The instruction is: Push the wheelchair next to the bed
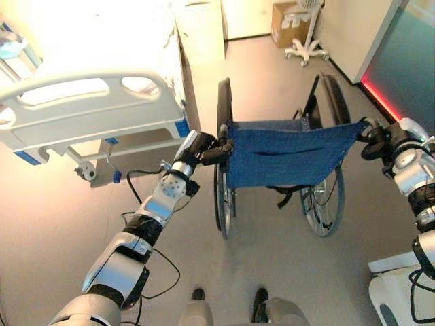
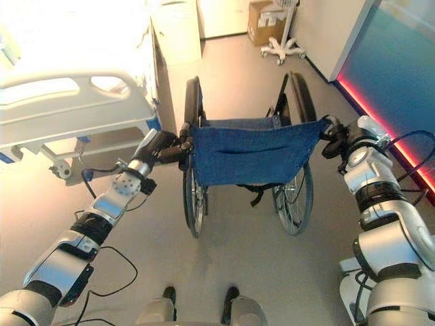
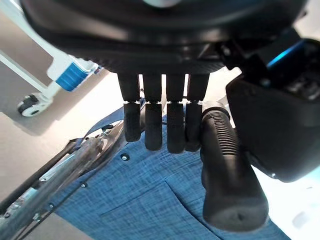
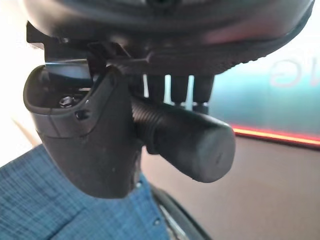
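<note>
A wheelchair with a blue cloth backrest stands on the grey floor in the middle of the head views, seen from behind, its two large wheels folded fairly close together. It sits just to the right of the foot of a hospital bed, near the bed's white footboard but apart from it.

The left hand is at the wheelchair's left push handle. In the left wrist view its fingers hang down beside the ribbed black grip, with the thumb's bulk on the other side, so the grip sits enclosed between them.

The right hand is at the right push handle. In the right wrist view the thumb crosses in front of the black grip and the fingers curl behind it, so the hand is closed around the handle.

Further off, a white cabinet stands past the bed. A cardboard box sits at the far wall, with dark print too small to read, and beside it stands a white wheeled stand base. A red strip of light runs along the foot of the teal wall panel on the right.
</note>
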Robot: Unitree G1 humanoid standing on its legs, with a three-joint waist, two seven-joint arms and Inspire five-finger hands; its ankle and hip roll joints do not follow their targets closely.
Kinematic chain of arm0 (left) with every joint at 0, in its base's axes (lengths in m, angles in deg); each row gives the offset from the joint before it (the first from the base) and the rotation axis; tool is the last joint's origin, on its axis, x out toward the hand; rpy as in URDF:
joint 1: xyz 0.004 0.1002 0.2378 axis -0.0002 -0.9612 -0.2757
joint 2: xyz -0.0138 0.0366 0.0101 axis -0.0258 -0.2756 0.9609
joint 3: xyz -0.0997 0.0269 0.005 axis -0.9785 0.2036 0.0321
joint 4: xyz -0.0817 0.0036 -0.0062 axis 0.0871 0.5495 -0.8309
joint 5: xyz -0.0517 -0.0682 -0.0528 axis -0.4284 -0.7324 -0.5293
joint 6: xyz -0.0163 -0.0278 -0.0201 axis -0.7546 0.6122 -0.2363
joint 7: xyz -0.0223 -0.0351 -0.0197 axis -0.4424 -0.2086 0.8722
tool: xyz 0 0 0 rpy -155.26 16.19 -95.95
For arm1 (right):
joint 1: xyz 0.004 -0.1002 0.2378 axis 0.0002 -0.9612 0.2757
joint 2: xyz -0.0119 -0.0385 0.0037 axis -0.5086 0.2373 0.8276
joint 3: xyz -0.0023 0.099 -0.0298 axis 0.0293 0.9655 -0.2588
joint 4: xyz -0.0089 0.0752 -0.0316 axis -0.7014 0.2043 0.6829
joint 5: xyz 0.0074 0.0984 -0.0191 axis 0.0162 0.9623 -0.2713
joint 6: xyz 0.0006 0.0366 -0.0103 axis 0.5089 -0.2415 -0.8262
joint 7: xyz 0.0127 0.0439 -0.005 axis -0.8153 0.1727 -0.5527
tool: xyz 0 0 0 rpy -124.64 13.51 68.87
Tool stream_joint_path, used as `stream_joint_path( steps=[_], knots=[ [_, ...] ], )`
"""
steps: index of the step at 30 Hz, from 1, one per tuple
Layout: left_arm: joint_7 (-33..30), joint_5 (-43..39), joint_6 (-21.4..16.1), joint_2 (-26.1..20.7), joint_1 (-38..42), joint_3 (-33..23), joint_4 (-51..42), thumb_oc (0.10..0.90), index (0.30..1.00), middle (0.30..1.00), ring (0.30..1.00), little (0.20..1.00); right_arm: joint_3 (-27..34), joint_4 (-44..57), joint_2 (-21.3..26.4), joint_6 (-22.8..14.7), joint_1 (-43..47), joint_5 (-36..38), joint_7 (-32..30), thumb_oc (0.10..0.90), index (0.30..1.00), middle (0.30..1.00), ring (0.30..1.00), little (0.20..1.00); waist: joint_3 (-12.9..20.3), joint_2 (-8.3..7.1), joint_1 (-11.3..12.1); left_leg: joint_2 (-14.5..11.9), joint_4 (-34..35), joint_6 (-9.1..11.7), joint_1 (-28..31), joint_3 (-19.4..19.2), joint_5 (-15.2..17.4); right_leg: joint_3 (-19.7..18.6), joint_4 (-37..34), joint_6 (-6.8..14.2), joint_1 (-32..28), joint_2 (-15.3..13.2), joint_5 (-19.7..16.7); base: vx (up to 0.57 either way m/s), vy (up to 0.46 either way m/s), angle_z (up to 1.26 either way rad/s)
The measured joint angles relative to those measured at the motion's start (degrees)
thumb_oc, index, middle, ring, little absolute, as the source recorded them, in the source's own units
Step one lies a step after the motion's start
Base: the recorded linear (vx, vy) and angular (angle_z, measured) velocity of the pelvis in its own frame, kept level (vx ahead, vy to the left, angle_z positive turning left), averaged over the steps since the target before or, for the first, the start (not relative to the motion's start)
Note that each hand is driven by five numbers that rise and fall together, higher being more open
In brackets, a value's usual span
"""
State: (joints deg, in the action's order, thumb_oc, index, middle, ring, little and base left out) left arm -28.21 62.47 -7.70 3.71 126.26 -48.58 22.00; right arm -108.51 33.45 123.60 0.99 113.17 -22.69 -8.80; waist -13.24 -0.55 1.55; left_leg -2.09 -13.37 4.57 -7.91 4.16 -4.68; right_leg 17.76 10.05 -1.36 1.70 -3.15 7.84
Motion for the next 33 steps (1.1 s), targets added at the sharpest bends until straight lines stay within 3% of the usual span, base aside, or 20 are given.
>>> stream_joint_path(
  steps=[3, 4, 7, 10, 12, 13, 14, 17, 19, 20, 21, 23, 25, 27, 28, 29, 30, 31, 32, 33],
  knots=[
    [0.2, -0.7, -0.1, -0.3, -0.1, 2.0, -0.2, 0.400, 0.300, 0.300, 0.300, 0.300, 0.0, -1.1, 0.2, 0.0, -1.0, -0.1, -0.1, 0.400, 0.300, 0.300, 0.300, 0.300, -0.3, 1.02, 3.2, 5.0, 3.4, 0.4, -5.5, -1.6, -0.3, -3.0, -1.4, -1.9, -2.5, 2.9, 0.1, 0.47, -0.093, -0.41],
    [0.4, -1.0, -0.1, -0.5, -0.7, 2.2, -0.7, 0.400, 0.300, 0.300, 0.300, 0.300, -0.1, -1.2, 0.2, 0.0, -1.3, -0.1, 0.0, 0.400, 0.300, 0.300, 0.300, 0.300, -1.2, 2.74, 5.7, 5.0, 4.5, 1.1, -7.1, -2.2, -0.8, -2.9, -2.1, -3.0, -5.0, 4.6, -0.7, 0.38, -0.032, -0.80],
    [0.7, -1.2, -0.2, -1.9, -4.1, 0.6, -3.3, 0.400, 0.300, 0.300, 0.300, 0.300, -0.6, -1.3, -1.0, -1.2, -1.6, -0.1, 0.2, 0.400, 0.300, 0.300, 0.300, 0.300, -1.6, 4.74, 9.9, 4.3, 6.0, 1.6, -10.0, -4.9, -1.1, -3.0, -4.4, -3.1, -9.2, 7.3, -0.5, 0.51, 0.079, -1.10],
    [0.8, -1.2, -0.4, -4.6, -5.3, -0.6, -4.7, 0.400, 0.300, 0.300, 0.300, 0.300, -0.3, -1.6, -3.6, -1.2, -1.6, 0.0, 0.2, 0.400, 0.300, 0.300, 0.300, 0.300, -1.8, 3.76, 11.9, 4.2, 5.7, 1.1, -10.1, -8.1, -1.2, -2.8, -6.1, -2.9, -12.0, 7.8, -0.5, 0.39, 0.144, -0.58],
    [1.2, -1.2, -0.5, -6.2, -3.9, -0.7, -4.6, 0.400, 0.300, 0.300, 0.300, 0.300, 0.4, -1.7, -4.5, -1.3, -1.3, 0.1, 0.2, 0.400, 0.300, 0.300, 0.300, 0.300, -2.0, 2.27, 11.7, 4.1, 4.4, 0.6, -9.3, -10.7, -0.9, -2.0, -6.9, -2.3, -13.0, 7.7, 0.0, 0.55, 0.223, 0.01],
    [1.4, -1.1, -0.5, -6.3, -3.1, -0.9, -4.1, 0.400, 0.300, 0.300, 0.300, 0.300, 0.5, -2.0, -4.8, -1.3, -1.3, 0.2, 0.2, 0.400, 0.300, 0.300, 0.300, 0.300, -2.2, 1.65, 11.4, 4.2, 2.2, -1.9, -8.8, -11.9, 0.8, -1.3, -6.4, -2.3, -13.5, 7.3, 1.2, 0.51, 0.203, 0.18],
    [1.4, -1.2, -0.5, -6.3, -3.2, -1.1, -4.0, 0.400, 0.300, 0.300, 0.300, 0.300, 0.9, -2.5, -5.2, -1.3, -1.4, 0.2, 0.2, 0.400, 0.300, 0.300, 0.300, 0.300, -2.0, 0.76, 11.3, 4.3, 1.6, -2.6, -8.3, -12.1, 1.2, -1.3, -5.8, -2.1, -13.4, 7.0, 2.1, 0.50, 0.194, 0.19],
    [2.5, -1.2, -1.0, -6.2, -2.4, -1.8, -4.4, 0.400, 0.300, 0.300, 0.300, 0.300, 3.0, -2.8, -5.7, -1.3, -2.6, 0.2, 0.2, 0.400, 0.300, 0.300, 0.300, 0.300, -1.7, -1.66, 11.5, 6.1, -1.0, -3.1, -7.6, -10.1, 1.5, -0.9, -2.1, 0.2, -13.2, 5.2, 6.1, 0.44, 0.144, 0.10],
    [3.1, -1.2, -1.2, -5.9, -2.4, -1.7, -4.6, 0.400, 0.300, 0.300, 0.300, 0.300, 3.1, -3.3, -5.4, -1.4, -3.6, 0.2, 0.2, 0.400, 0.300, 0.300, 0.300, 0.300, -0.6, -2.82, 11.9, 7.2, -1.4, -5.5, -7.0, -9.3, 3.2, -0.9, 0.5, 2.1, -13.4, 4.7, 9.7, 0.42, 0.122, 0.01],
    [3.3, -1.2, -1.4, -5.2, -3.4, -1.5, -4.6, 0.400, 0.300, 0.300, 0.300, 0.300, 3.2, -3.9, -5.3, -1.7, -4.8, 0.2, 0.2, 0.400, 0.300, 0.300, 0.300, 0.300, 1.8, -2.47, 12.3, 7.9, -1.6, -8.9, -7.0, -9.0, 2.1, -1.3, 3.2, 2.9, -13.1, 4.6, 12.1, 0.46, 0.133, -0.05],
    [2.9, -1.2, -1.4, -4.0, -3.9, -1.8, -4.7, 0.400, 0.300, 0.300, 0.300, 0.300, 3.2, -4.6, -5.6, -2.4, -6.0, 0.4, 0.1, 0.400, 0.300, 0.300, 0.300, 0.300, 3.0, -3.68, 12.5, 8.7, -2.3, -11.6, -6.6, -8.7, 2.8, -2.1, 8.5, 6.2, -12.0, 3.6, 14.2, 0.42, 0.099, 0.01],
    [1.6, -1.1, -1.6, -2.8, -4.8, -1.6, -5.2, 0.400, 0.300, 0.300, 0.300, 0.300, 3.5, -4.6, -4.9, -2.5, -6.6, 0.8, 0.1, 0.400, 0.300, 0.300, 0.300, 0.300, 3.9, -3.14, 11.8, 9.5, -2.1, -15.4, -6.1, -7.3, 2.5, -4.1, 21.2, 7.8, -6.3, 2.6, 12.6, 0.36, 0.002, 0.23],
    [0.6, -1.0, -1.5, -2.4, -3.1, -0.3, -4.5, 0.400, 0.300, 0.300, 0.300, 0.300, 5.0, -4.7, -4.3, -2.8, -6.8, 2.4, -0.4, 0.400, 0.300, 0.300, 0.300, 0.300, 3.9, -3.04, 11.5, 11.5, 0.9, -15.2, -3.6, -0.9, 1.1, -5.1, 33.7, 6.4, 1.8, 0.7, 11.0, 0.31, -0.090, 0.19],
    [-0.7, -1.0, -1.5, -1.1, -0.9, 0.0, -2.8, 0.400, 0.300, 0.300, 0.300, 0.300, 5.1, -4.4, -3.2, -3.9, -6.7, 2.5, -1.6, 0.400, 0.300, 0.300, 0.300, 0.300, 2.8, 0.59, 10.0, 11.3, 3.0, -14.7, -1.5, 4.9, -0.2, -5.8, 33.8, 5.2, 6.6, 3.1, 11.5, 0.31, -0.135, 0.25],
    [-1.4, -1.2, -1.5, -0.7, 1.7, 0.7, -1.5, 0.400, 0.300, 0.300, 0.300, 0.300, 5.2, -3.4, -2.0, -4.3, -5.7, 2.7, -2.6, 0.400, 0.300, 0.300, 0.300, 0.300, 0.7, 2.54, 8.1, 10.8, 3.1, -10.1, -0.5, 8.3, 1.0, -6.8, 30.7, 4.1, 10.5, 5.4, 11.2, 0.27, -0.162, 0.40],
    [-1.7, -1.2, -1.5, -1.0, 3.0, 0.6, -1.1, 0.400, 0.300, 0.300, 0.300, 0.300, 5.2, -2.4, -1.6, -4.3, -5.3, 3.1, -3.2, 0.400, 0.300, 0.300, 0.300, 0.300, -0.6, 2.30, 7.5, 10.8, 1.0, -1.6, -1.6, 7.5, 3.1, -7.7, 28.1, 2.7, 13.1, 5.7, 10.3, 0.37, -0.206, 0.58],
    [-1.2, -1.9, -1.5, -3.1, 5.3, -0.2, -0.9, 0.400, 0.300, 0.300, 0.300, 0.300, 4.9, -0.9, -1.3, -4.0, -2.8, 4.6, -3.3, 0.400, 0.300, 0.300, 0.300, 0.300, -2.8, 0.85, 4.9, 9.2, -9.3, -13.2, -5.4, 1.1, 11.8, -10.2, 22.0, 5.2, 17.2, 2.5, 8.2, 0.32, -0.172, 0.50],
    [-0.7, -2.7, -1.4, -3.8, 6.3, 0.0, -0.6, 0.400, 0.300, 0.300, 0.300, 0.300, 4.9, 0.7, -0.5, -3.5, -2.3, 4.7, -3.4, 0.400, 0.300, 0.300, 0.300, 0.300, -3.8, 1.73, 3.9, 7.4, -12.2, -12.8, -5.7, 1.8, 11.9, -11.4, 19.4, 7.2, 18.5, 1.7, 7.0, 0.48, -0.215, 0.82],
    [-0.8, -2.9, -1.3, -3.9, 6.7, -0.3, 0.2, 0.400, 0.300, 0.300, 0.300, 0.300, 5.2, 1.6, -0.9, -2.1, -2.2, 4.9, -3.8, 0.400, 0.300, 0.300, 0.300, 0.300, -4.6, -0.37, 2.8, 13.3, -12.5, -12.3, -4.1, 8.6, 12.0, -13.0, 12.5, 9.4, 19.5, -1.6, 4.7, 0.42, -0.178, 0.56],
    [-1.4, -3.0, -1.2, -3.9, 7.2, -0.4, 0.3, 0.400, 0.300, 0.300, 0.300, 0.300, 5.3, 1.6, -1.7, -1.0, -1.8, 4.9, -3.8, 0.400, 0.300, 0.300, 0.300, 0.300, -4.8, -0.65, 2.8, 14.1, -11.5, -12.1, -3.5, 9.9, 11.8, -12.5, 9.0, 9.7, 20.7, -2.1, 3.2, 0.56, -0.236, 0.70]
  ],
)
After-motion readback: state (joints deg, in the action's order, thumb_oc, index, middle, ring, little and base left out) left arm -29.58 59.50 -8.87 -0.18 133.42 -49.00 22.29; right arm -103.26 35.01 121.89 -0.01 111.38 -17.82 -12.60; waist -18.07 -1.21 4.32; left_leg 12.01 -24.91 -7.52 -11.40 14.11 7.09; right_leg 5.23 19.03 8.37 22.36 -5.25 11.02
